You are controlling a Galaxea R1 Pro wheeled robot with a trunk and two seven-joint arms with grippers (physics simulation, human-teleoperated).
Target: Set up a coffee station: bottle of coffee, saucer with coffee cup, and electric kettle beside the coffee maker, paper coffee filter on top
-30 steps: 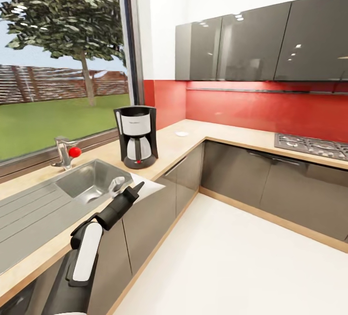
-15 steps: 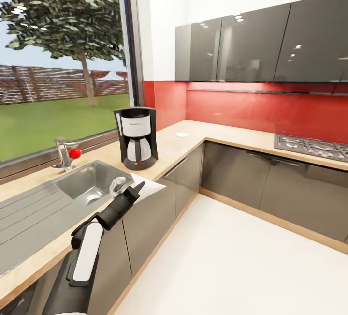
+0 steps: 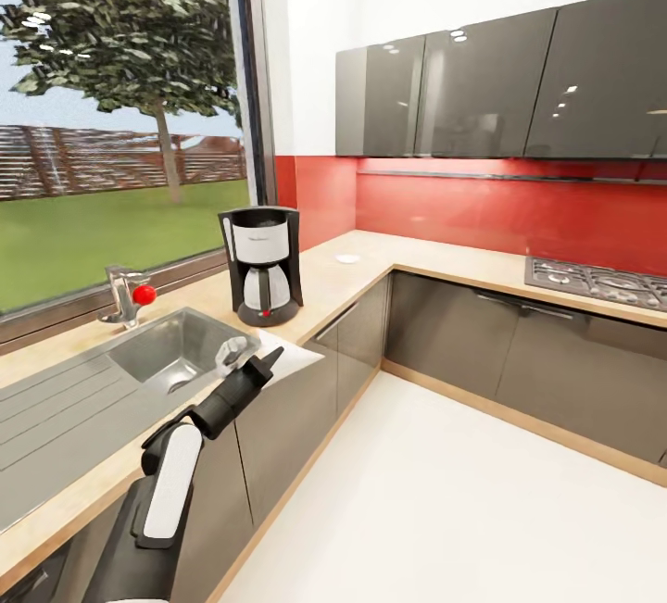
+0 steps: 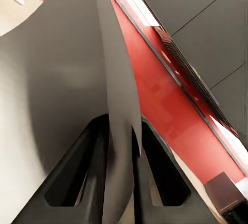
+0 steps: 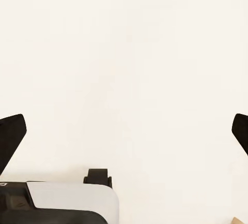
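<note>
Sink [image 3: 176, 348]: inset in the desk [image 3: 352, 274], at the head view's left.
Left claw [image 3: 262, 364]: clamped on the paper coffee filter [image 3: 289, 355], held above the desk edge.
Coffee maker [image 3: 262, 263]: upright on the desk, behind the filter.
Saucer [image 3: 348, 258]: farther along the desk.
Left wrist view: fingers [image 4: 77, 177] pinched the filter's sheet [image 4: 62, 90].
Right claw [image 5: 124, 131]: tips wide apart, holding nothing.

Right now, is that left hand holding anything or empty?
Holding. The left hand is shut on the filter: the wrist view shows both fingers pinching the thin sheet.
</note>
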